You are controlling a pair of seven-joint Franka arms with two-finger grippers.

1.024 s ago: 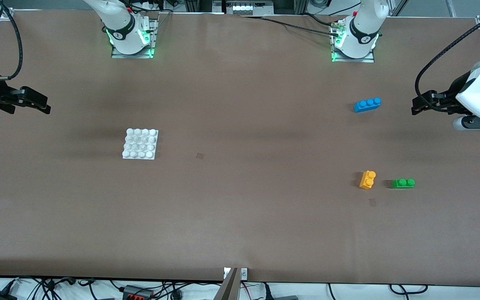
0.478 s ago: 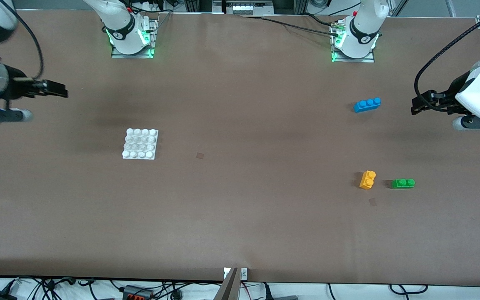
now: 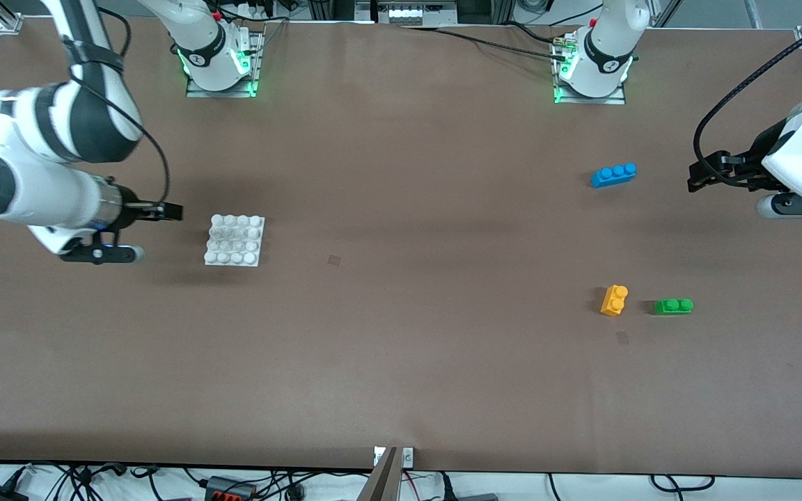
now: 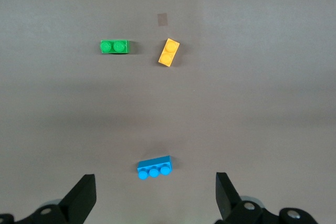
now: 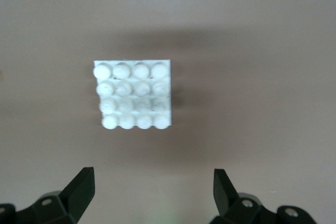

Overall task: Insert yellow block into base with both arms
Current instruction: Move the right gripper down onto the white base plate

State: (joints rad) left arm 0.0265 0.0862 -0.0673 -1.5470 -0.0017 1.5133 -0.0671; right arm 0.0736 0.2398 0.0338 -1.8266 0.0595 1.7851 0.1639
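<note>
My right gripper point(image 3: 173, 211), jaws spread, hovers mid-left beside the base point(image 3: 234, 240); my left gripper point(image 3: 695, 177), released, waits at right. The yellow block point(image 3: 614, 300) lies lower right, untouched. Centre squarely over the base's edges before descending.

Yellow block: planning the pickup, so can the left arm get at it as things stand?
Probably yes. The yellow block lies free on the table, apart from the green brick beside it. The left gripper is open and empty over the table's left-arm end, with nothing between.
</note>
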